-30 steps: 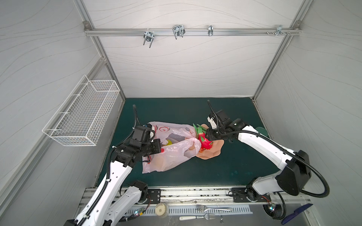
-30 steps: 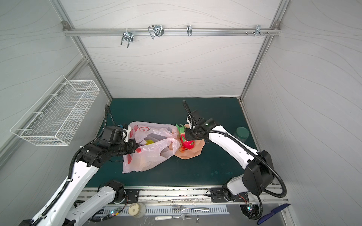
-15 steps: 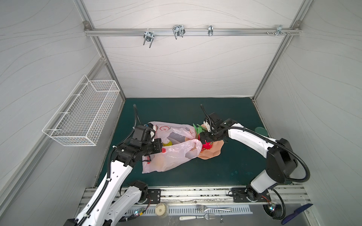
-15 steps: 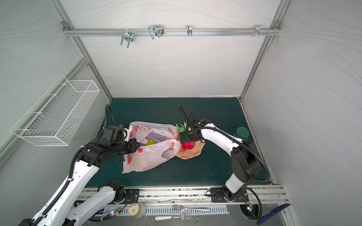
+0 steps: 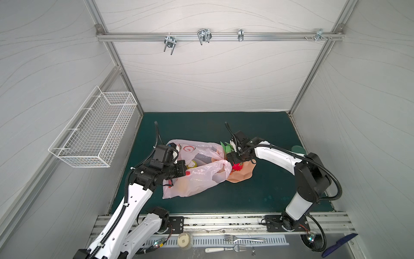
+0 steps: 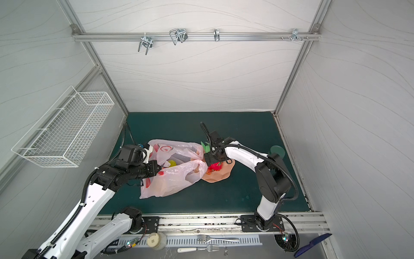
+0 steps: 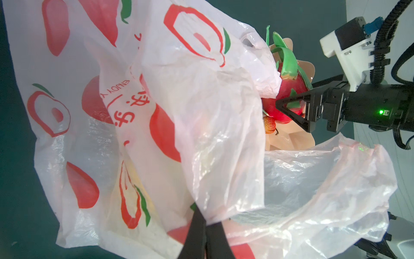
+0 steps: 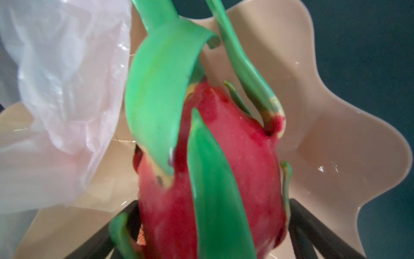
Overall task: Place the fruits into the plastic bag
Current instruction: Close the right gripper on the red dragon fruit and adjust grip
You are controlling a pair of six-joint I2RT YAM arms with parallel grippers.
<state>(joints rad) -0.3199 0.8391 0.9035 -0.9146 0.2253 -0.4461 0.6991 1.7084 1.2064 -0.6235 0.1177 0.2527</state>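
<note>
Two roles, split by arm. Left gripper (image 7: 205, 224) clamped shut on a fold of the plastic bag (image 7: 201, 112), likely to prop its mouth open toward the peach bowl (image 8: 336, 145) — a gaping target, not a flat sheet. Right gripper (image 8: 214, 201) spread wide astride the dragon fruit (image 8: 235, 157), itself lying in the bowl just beside the bag's mouth; no squeeze yet, seemingly. Yellow lemon (image 6: 172, 163) already inside the bag; small red fruit (image 7: 268, 124) in the bowl, touching the dragon fruit.
</note>
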